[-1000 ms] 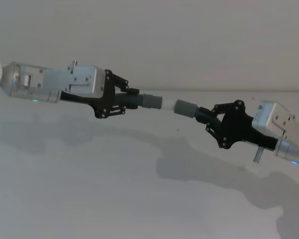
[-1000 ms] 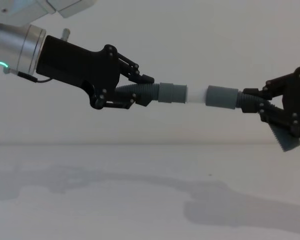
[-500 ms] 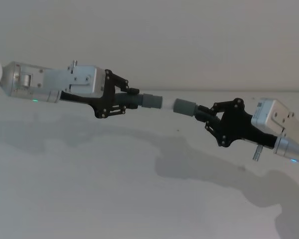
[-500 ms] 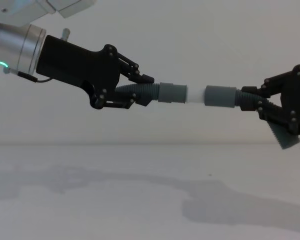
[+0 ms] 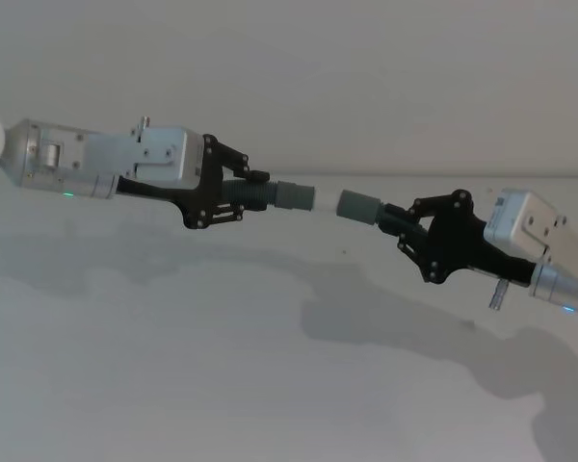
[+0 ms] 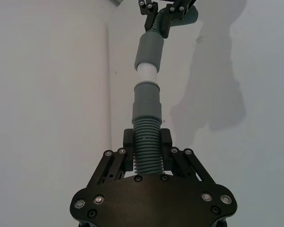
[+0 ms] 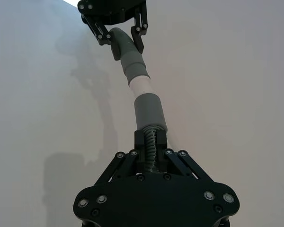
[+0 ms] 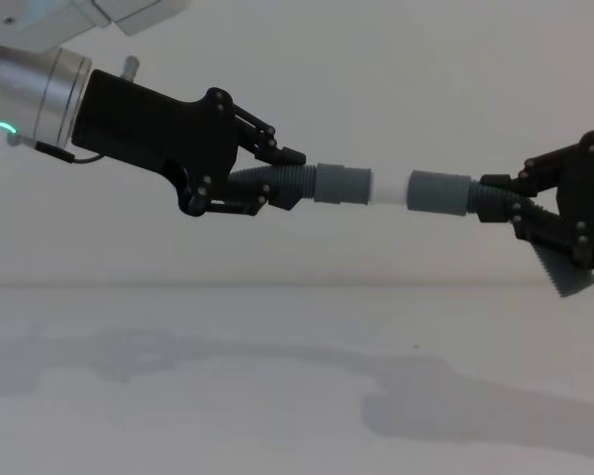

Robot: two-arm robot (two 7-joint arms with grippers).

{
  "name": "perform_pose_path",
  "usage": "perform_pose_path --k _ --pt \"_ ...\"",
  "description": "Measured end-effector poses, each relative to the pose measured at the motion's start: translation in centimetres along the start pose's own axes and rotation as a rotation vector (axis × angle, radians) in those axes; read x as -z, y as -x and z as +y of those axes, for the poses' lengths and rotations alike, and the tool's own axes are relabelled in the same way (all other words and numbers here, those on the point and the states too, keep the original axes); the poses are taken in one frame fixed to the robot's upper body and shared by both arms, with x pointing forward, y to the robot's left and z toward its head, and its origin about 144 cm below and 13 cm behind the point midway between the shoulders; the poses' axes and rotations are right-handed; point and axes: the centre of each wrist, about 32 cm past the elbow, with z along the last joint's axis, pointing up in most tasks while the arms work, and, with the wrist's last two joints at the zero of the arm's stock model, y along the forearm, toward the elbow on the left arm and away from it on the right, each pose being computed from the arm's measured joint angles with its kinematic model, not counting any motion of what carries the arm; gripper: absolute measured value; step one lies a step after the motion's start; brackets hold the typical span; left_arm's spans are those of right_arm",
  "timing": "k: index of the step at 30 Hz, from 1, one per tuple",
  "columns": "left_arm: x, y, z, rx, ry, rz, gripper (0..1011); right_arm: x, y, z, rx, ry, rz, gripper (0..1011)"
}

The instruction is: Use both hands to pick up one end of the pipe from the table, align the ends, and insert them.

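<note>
Left gripper [image 5: 253,192] was clamped on the ribbed middle of the left hose piece [image 5: 292,194]; right gripper [image 5: 395,223] was likewise closed on the right hose piece [image 5: 358,207]; both pieces were held in the air above the table [image 5: 173,385], collars facing. Over the last second the right collar barely shifted; the white spigot [image 5: 325,200] bridging the collars stayed as exposed as before; insertion was probably not yet seated.

Ribbed grey left pipe piece [image 8: 322,185], white tip [image 8: 388,188] touching collar of right pipe piece [image 8: 441,193], both aloft, in line
</note>
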Motion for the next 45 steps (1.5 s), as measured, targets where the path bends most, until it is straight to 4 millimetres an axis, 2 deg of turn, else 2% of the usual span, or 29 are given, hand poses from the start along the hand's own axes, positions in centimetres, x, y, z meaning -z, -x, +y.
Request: perform_pose_path --k 45 --pt "0.00 0.00 0.01 0.000 0.000 0.000 309 0.15 -0.75 -0.35 -0.015 0.022 -0.030 114"
